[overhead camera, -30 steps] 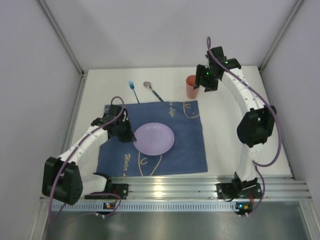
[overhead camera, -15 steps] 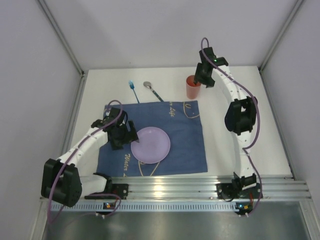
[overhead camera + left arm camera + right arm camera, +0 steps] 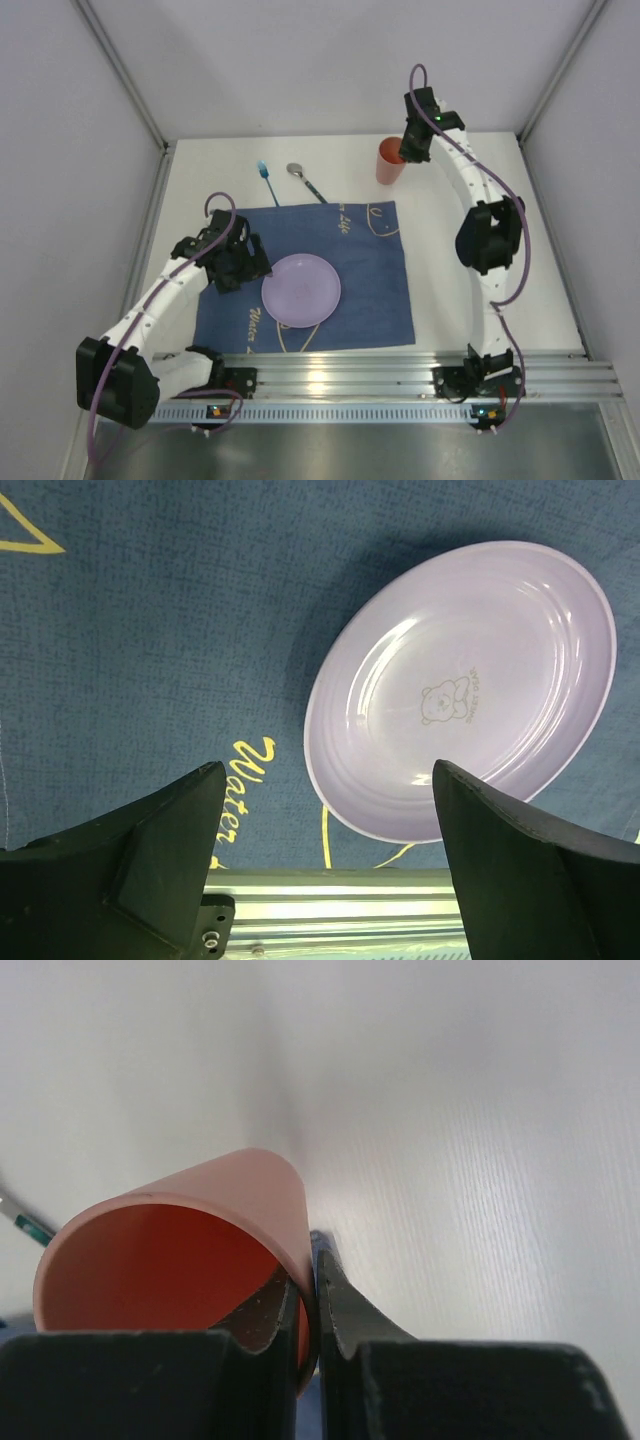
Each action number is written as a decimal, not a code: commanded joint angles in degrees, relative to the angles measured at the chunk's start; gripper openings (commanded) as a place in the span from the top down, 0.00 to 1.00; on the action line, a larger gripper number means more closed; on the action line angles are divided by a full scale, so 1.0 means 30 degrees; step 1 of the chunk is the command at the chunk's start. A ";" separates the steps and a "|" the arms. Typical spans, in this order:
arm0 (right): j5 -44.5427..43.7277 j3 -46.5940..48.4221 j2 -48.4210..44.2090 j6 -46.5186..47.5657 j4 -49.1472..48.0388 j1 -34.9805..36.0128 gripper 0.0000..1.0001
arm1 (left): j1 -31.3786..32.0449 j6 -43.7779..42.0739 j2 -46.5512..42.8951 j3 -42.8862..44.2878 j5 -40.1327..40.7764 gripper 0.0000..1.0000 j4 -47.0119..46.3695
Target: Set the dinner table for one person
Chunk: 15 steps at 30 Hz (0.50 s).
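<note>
On the dinner table (image 3: 205,180): right gripper (image 3: 315,1290) clamped on the cup (image 3: 240,1185), left gripper (image 3: 328,780) spread wide

At the far side of the white tabletop, beyond the far right corner of the blue cloth (image 3: 370,260), the orange cup is held tilted in the air. The right fingers (image 3: 350,1320) are pressed together on its wall, one inside the rim and one outside. The left fingers (image 3: 150,850) stand far apart and hold nothing. Beyond them, the left wrist view shows the lilac plate (image 3: 470,680), which lies flat on the cloth. Whether a finger touches the plate, I cannot tell.
</note>
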<state>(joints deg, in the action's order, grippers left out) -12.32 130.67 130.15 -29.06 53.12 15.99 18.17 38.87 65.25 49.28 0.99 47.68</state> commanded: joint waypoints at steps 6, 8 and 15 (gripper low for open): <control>-0.0289 -0.6082 -0.8251 -0.1592 0.0510 0.1729 1.00 | 0.0036 -0.0155 0.1127 0.1474 0.0138 0.11 -0.0658; -0.0640 -0.7165 -0.8605 -0.1622 0.0749 0.2315 1.00 | 0.0036 -0.0125 0.1684 0.1708 0.0108 0.11 -0.0864; -0.1956 -1.0947 -0.8669 -0.1331 0.0457 0.4014 1.00 | 0.0036 -0.0008 0.2126 0.2032 -0.0068 0.12 -0.1304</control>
<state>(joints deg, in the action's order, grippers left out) -14.52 99.55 102.52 -33.06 54.08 26.13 18.17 38.85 71.79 52.95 0.95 46.04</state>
